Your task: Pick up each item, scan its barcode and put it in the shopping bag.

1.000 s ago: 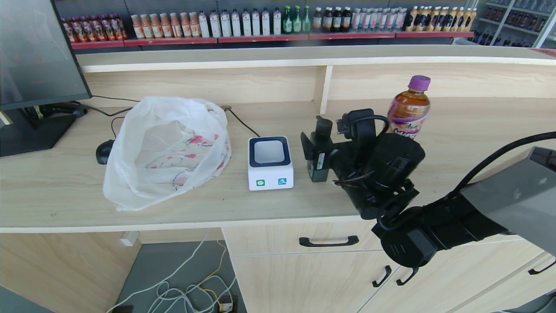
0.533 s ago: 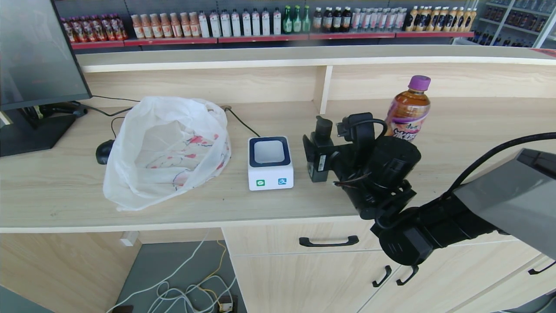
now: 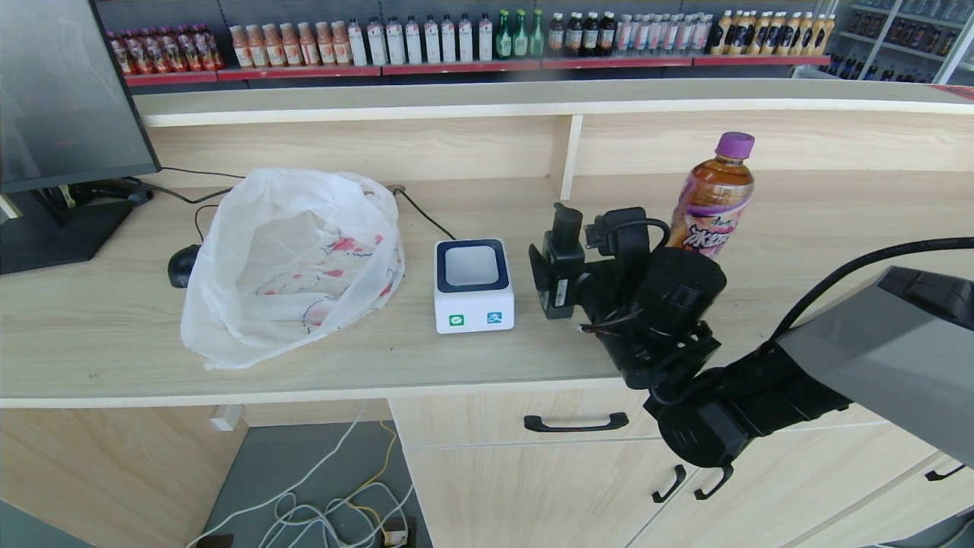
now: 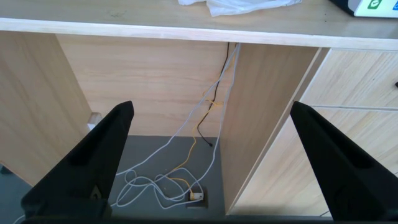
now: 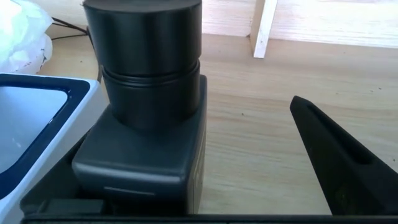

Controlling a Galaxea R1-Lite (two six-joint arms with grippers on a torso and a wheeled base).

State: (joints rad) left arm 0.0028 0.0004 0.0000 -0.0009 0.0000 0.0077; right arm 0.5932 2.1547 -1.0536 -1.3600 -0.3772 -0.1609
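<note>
A black bottle with a round cap stands on the counter just right of the white scanner box. My right gripper is open around it. In the right wrist view the black bottle sits close to one side, and the other finger stands apart with bare counter between. An orange drink bottle with a purple cap stands upright behind the right arm. The white shopping bag lies open at the left. My left gripper hangs open in front of the counter edge, holding nothing.
A monitor and a mouse sit at the far left. A wooden divider and a raised back ledge close off the counter's rear. Loose cables lie on the floor under the counter. Drawer handles face me.
My right arm has shifted slightly left and nearer, uncovering more of the drink bottle's label. The black bottle, scanner and bag have stayed in place.
</note>
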